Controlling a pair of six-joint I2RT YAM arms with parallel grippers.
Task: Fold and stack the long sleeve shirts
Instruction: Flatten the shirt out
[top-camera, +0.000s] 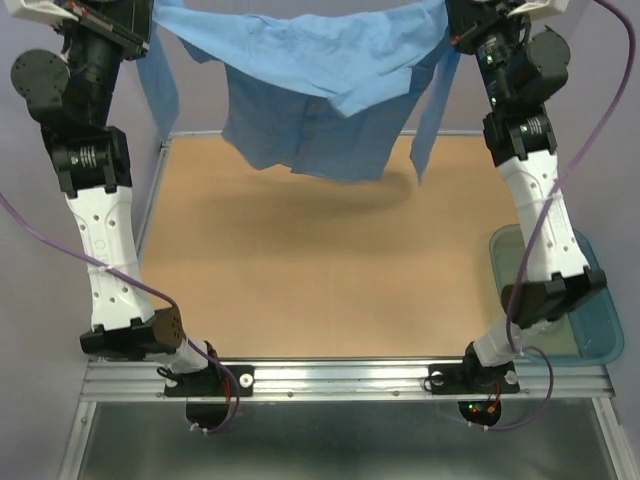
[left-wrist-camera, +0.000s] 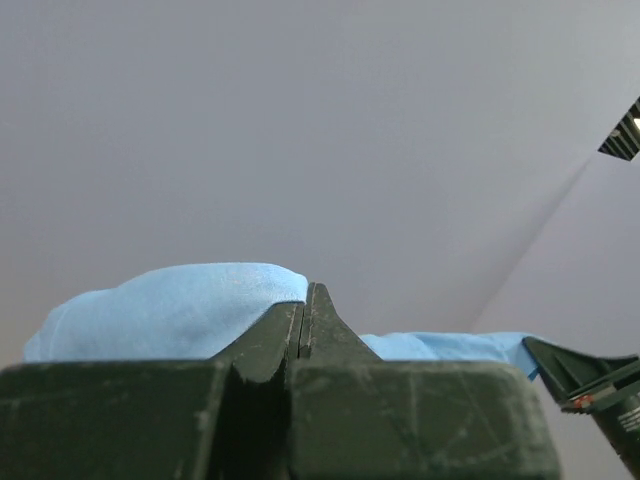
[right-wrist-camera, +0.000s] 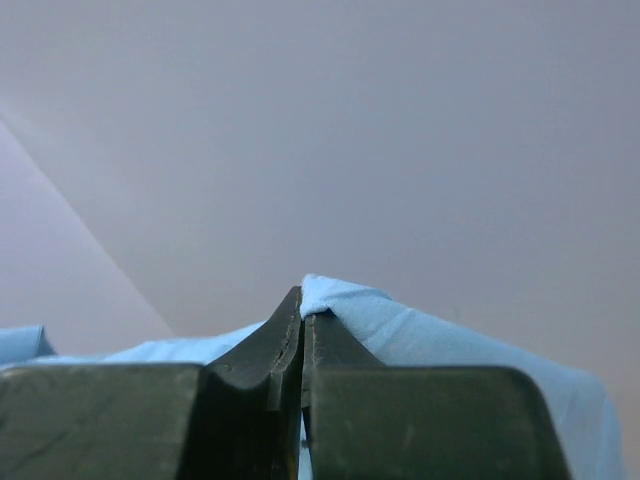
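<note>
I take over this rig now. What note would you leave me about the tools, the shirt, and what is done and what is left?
Left tool: shut on the light blue shirt.
Right tool: shut on the same shirt.
Shirt: hangs spread between both arms above the far side of the table, sleeves dangling.
Done: shirt lifted.
Left: lay it down, fold it, stack it. No fold or stack is visible.
Teal tub: near right edge.

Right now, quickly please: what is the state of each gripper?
Left gripper: closed, holding the shirt.
Right gripper: closed, holding the same shirt.
</note>
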